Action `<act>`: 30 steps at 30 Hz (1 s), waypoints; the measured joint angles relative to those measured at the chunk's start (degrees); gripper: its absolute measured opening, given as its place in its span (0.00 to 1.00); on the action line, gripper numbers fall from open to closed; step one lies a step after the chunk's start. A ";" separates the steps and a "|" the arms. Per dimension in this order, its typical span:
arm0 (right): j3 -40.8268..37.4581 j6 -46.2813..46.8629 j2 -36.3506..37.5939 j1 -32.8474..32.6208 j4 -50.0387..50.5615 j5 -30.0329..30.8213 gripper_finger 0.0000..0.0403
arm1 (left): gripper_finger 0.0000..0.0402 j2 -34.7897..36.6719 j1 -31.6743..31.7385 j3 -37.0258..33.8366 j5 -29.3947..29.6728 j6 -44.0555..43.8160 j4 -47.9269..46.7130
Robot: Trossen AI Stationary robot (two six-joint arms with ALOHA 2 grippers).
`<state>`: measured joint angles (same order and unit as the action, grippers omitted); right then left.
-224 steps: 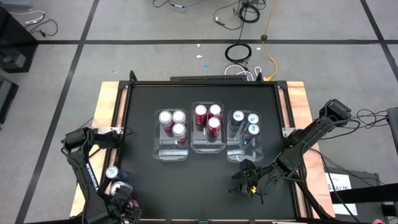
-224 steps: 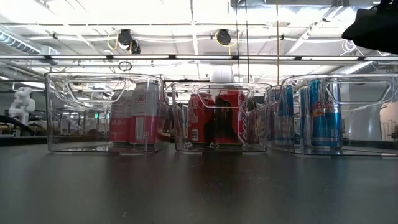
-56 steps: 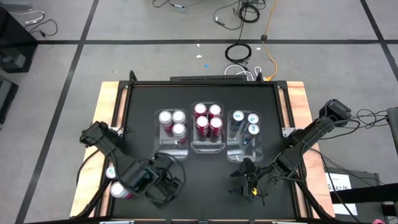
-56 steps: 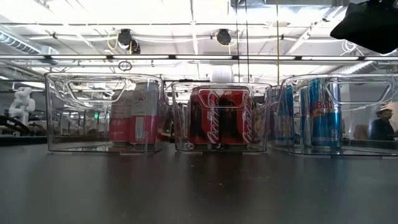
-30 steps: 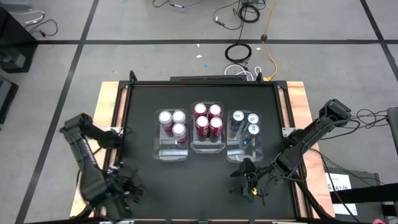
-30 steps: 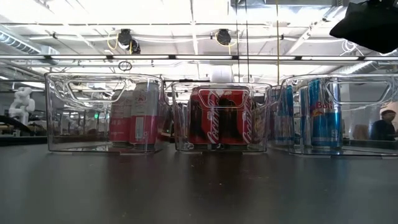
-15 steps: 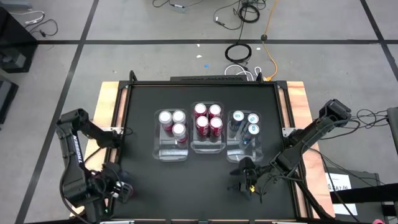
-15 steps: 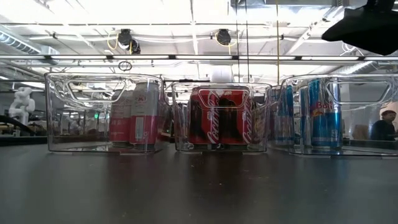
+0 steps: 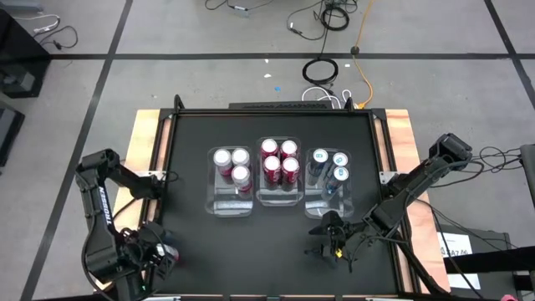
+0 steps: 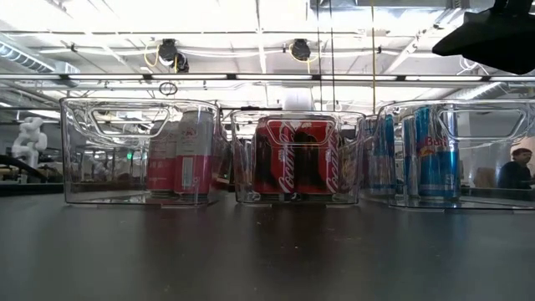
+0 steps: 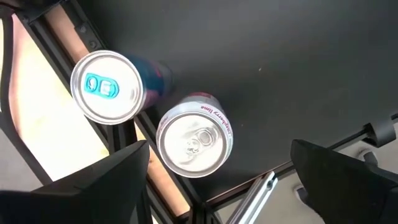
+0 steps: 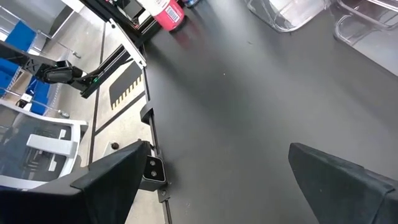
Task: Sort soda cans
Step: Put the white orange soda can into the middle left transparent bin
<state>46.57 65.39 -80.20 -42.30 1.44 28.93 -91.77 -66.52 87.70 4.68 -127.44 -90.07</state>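
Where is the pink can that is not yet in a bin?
The pink can stands at the table's front left corner, beside the blue-tabbed can, under the open left gripper.

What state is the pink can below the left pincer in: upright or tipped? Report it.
Upright. The pink soda can with the round silver top shows its lid facing the left wrist camera, standing on the black table.

- The left arm folds back on itself over the table's near-left corner, elbow out past the left edge.
- The left gripper (image 9: 150, 257) points straight down, fingers (image 11: 106, 180) spread wide, holding nothing.
- The right arm reaches in from the right edge.
- The right gripper (image 9: 334, 241) hangs near the table's front edge, fingers (image 12: 112, 177) apart and empty.
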 joint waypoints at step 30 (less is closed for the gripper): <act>0.00 0.80 0.00 -0.02 -0.40 -0.31 0.95 | 1.00 -0.09 -4.54 -10.97 2.06 -13.07 12.04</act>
<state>46.57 66.18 -80.20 -42.33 1.04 28.62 -91.85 -71.06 76.73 6.74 -140.51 -78.03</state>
